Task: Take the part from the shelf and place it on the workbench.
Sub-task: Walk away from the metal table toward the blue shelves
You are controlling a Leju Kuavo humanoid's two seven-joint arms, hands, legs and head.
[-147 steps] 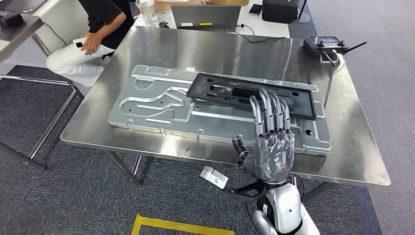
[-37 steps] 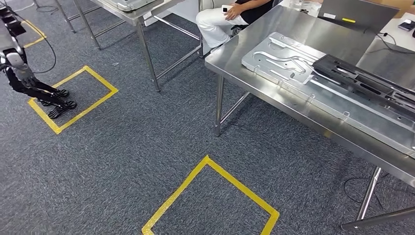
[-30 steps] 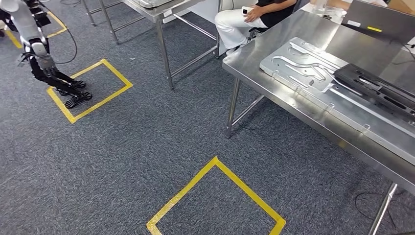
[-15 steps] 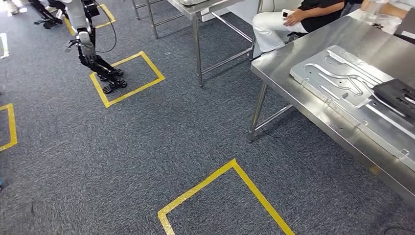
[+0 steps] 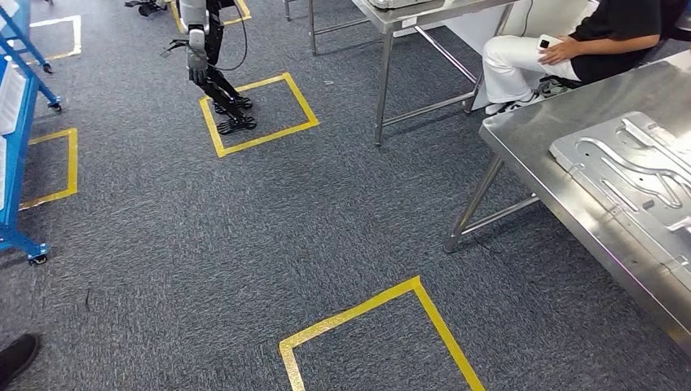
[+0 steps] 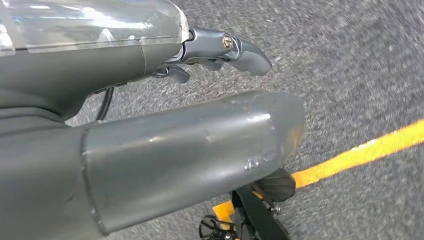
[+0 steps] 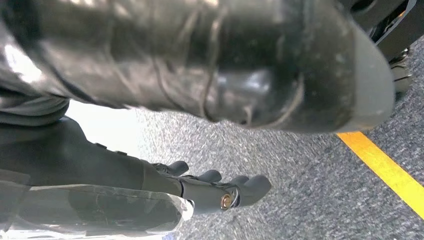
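The steel workbench (image 5: 544, 155) stands at the right edge of the head view, with a machined aluminium plate (image 5: 631, 167) lying on it. A blue shelf frame (image 5: 15, 122) on castors stands at the far left. My left hand (image 6: 165, 105) hangs over the grey carpet, its thick thumb and darker fingers (image 6: 240, 50) apart with nothing in them. My right hand (image 7: 210, 80) hangs likewise, its fingers (image 7: 240, 187) stretched out and empty.
Another robot (image 5: 204, 57) stands on a yellow floor square (image 5: 259, 110) at the back left. A seated person (image 5: 570, 49) is beside the workbench, and a second steel table (image 5: 424, 12) stands behind. A yellow square (image 5: 383, 326) marks the carpet in front. A shoe (image 5: 15, 358) shows at bottom left.
The camera has swung left: the workbench has slid to the right edge, the black part on the plate has left the picture, and the blue shelf has come in at the left.
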